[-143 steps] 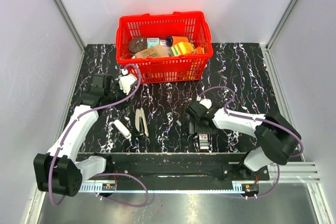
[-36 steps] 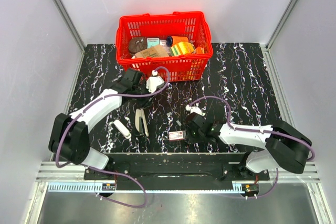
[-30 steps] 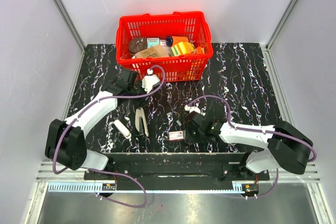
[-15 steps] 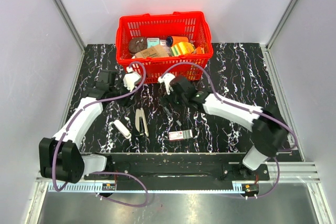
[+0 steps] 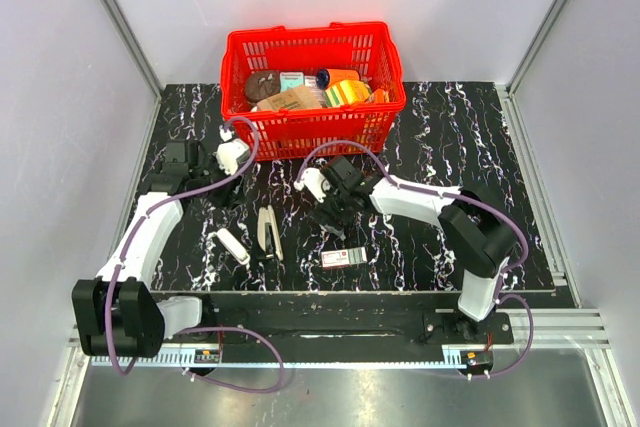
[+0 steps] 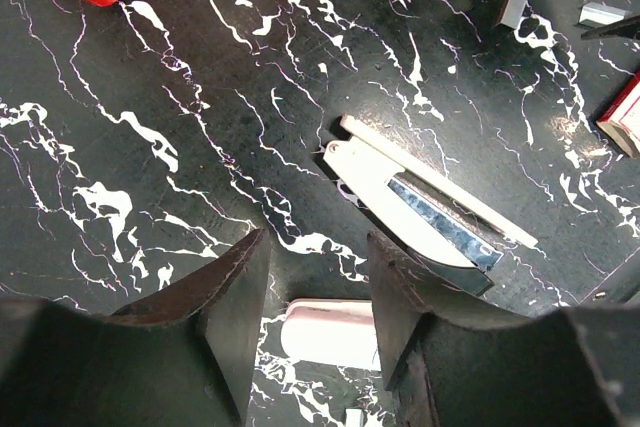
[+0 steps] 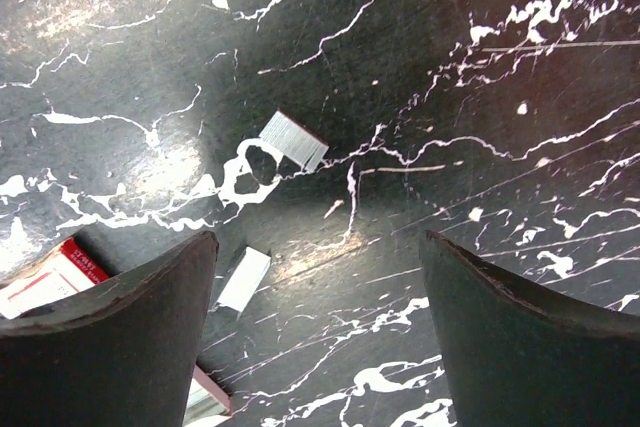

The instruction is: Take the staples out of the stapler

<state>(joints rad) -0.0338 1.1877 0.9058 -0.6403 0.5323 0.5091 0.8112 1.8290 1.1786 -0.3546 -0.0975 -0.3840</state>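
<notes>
stapler (image 6: 400, 202) splayed open just beyond left gripper (image 6: 318, 292), untouched | left jaws half apart, empty | right gripper (image 7: 320, 287) jaws wide, empty | likely light, stiff, slick, hinge loose; pinch narrow sides near hinge

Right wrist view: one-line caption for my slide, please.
Open right gripper above two short silvery staple strips on the black white-veined table, small red-and-white box at lower left.
</notes>
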